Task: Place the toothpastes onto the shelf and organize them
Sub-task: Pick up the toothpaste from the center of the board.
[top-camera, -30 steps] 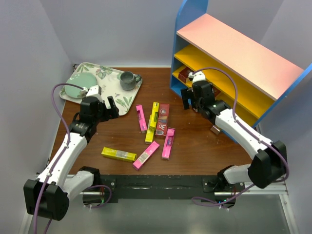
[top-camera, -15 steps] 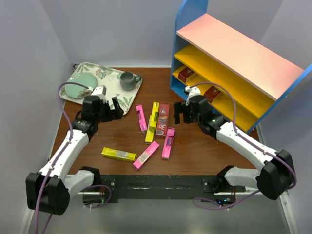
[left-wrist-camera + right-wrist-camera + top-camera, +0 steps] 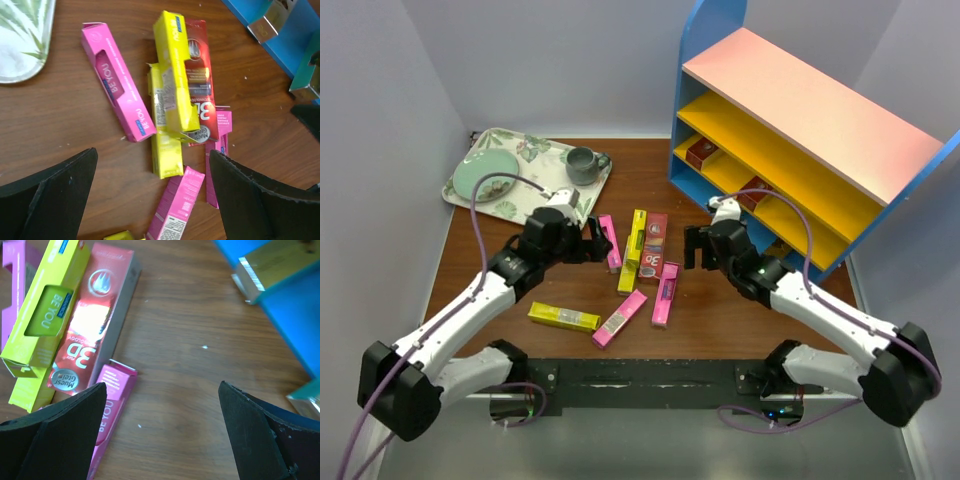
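Table (image 3: 740, 300): dark wood, carrying all items.

Shelf (image 3: 800, 120): stands at the far right corner of the table, with blue side panels, a pale pink top board and two yellow boards. Two dark red cartons (image 3: 701, 152) lie on the lower yellow board, one at its left end and one nearer the middle. The upper yellow board holds nothing visible.

Floral tray (image 3: 530, 150): far left corner, holding a pale green plate (image 3: 485, 178) and a grey cup (image 3: 582, 165).

Left gripper (image 3: 592, 243): jaws spread wide and holding nothing. It hangs over the left side of the loose toothpastes. In the left wrist view its fingers frame the yellow cartons.

Right gripper (image 3: 698, 250): jaws spread wide and holding nothing. It is above bare wood between the toothpastes and the shelf base.

Loose toothpastes, centre of the table, off the shelf:
- Pink carton (image 3: 609, 243), leftmost of the far group.
- Two yellow cartons (image 3: 634, 250), one lying partly over the other.
- Dark red "3D" carton (image 3: 654, 240), touching the yellow pair on the right.
- Second pink carton (image 3: 666, 293), just below the red one.
- Third pink carton (image 3: 620, 318), angled, nearer the arms.
- Lone yellow carton (image 3: 563, 317), left of it, apart from the far group.
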You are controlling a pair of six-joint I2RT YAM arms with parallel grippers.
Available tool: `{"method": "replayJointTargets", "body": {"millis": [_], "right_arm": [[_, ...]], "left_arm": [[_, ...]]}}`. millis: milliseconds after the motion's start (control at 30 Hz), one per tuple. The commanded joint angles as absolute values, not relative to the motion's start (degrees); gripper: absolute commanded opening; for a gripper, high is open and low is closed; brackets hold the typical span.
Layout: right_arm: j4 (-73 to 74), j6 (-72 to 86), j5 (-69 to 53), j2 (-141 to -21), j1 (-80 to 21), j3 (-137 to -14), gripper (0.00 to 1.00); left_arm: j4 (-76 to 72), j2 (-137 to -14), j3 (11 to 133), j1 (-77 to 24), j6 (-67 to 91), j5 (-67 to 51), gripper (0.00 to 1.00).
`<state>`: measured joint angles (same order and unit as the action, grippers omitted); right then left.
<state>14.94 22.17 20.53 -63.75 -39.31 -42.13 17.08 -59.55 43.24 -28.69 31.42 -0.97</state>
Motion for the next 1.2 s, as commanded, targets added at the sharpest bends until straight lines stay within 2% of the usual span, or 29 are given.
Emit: {"method": "replayJointTargets", "body": {"millis": [0,233,400,600,967,1167], "right_arm": [[13.9,24.4,29.7,-55.9,-39.2,-38.7,0.98],[14.7,26.5,37.3,-45.5,-39.2,-31.5,0.98],[14.2,27.6,39.8,-41.1,-39.2,-27.8,0.98],[13.0,27.3,40.7,-38.3,-39.1,-26.2,0.98],[12.2,26.2,40.8,-35.6,-39.2,-25.0,0.98],[11.8,26.0,41.0,-35.3,-39.2,-24.5,0.98]], "left_arm": [[14.9,-60.0,45.9,-38.8,39.4,10.4,0.98],[16.5,-72.0,56.9,-53.0,40.9,22.7,0.96],[17.7,-82.3,64.2,-58.0,40.3,25.9,0.91],[21.3,-93.3,70.7,-58.6,40.4,27.2,0.84],[27.9,-105.6,77.2,-58.7,41.2,31.4,0.86],[29.9,-108.5,78.0,-58.5,42.3,32.8,0.87]]}}
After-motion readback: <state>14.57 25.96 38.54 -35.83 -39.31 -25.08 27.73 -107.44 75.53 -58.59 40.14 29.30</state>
